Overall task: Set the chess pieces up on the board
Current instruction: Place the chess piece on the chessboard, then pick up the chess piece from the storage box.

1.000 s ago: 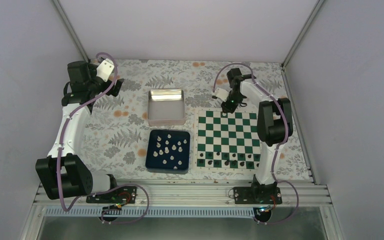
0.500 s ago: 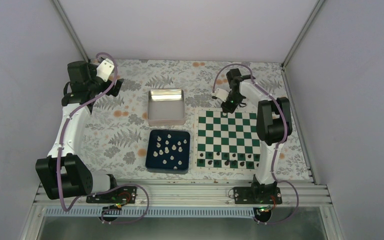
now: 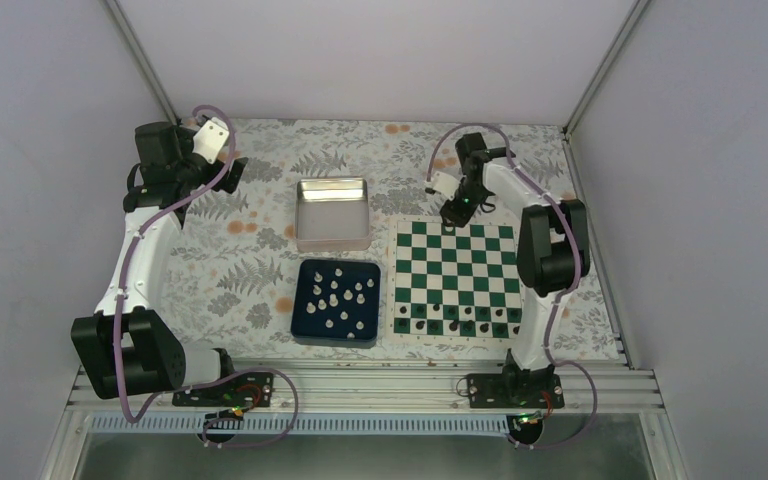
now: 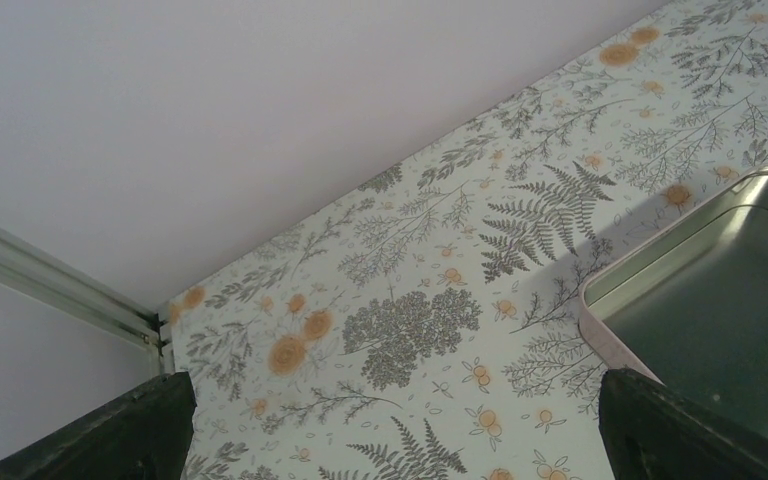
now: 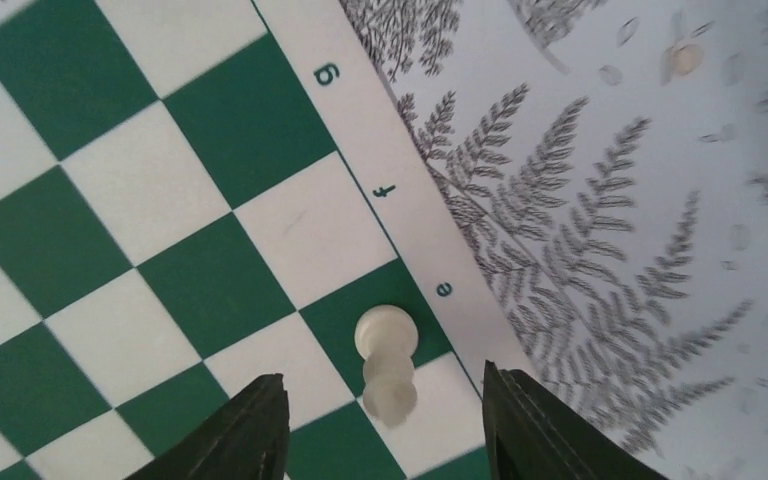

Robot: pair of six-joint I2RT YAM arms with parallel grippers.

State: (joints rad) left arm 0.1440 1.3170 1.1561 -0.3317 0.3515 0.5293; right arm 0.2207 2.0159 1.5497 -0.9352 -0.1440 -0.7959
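Note:
The board [image 3: 450,262] of green and white squares lies at the right. In the right wrist view one white chess piece [image 5: 387,335] stands upright on a green square at the far edge of the board [image 5: 110,200], beside the letter e. My right gripper [image 5: 381,388] is open around it, a finger on each side with a gap to the piece. From above, the right gripper [image 3: 457,213] hangs over the board's far edge. Several more white chess pieces [image 3: 338,297] lie in the dark blue tray. My left gripper [image 4: 395,440] is open and empty over bare table, far left [image 3: 228,168].
A dark blue tray [image 3: 305,325] sits left of the board, and a shiny metal tin [image 3: 332,214] lies behind it, also seen as the tin [image 4: 730,290] in the left wrist view. Small black figures [image 3: 455,320] fill the board's near rows. White walls enclose the floral table.
My right gripper has opened and let go of the white piece, which now stands free on the board's far row. The left arm has not moved.

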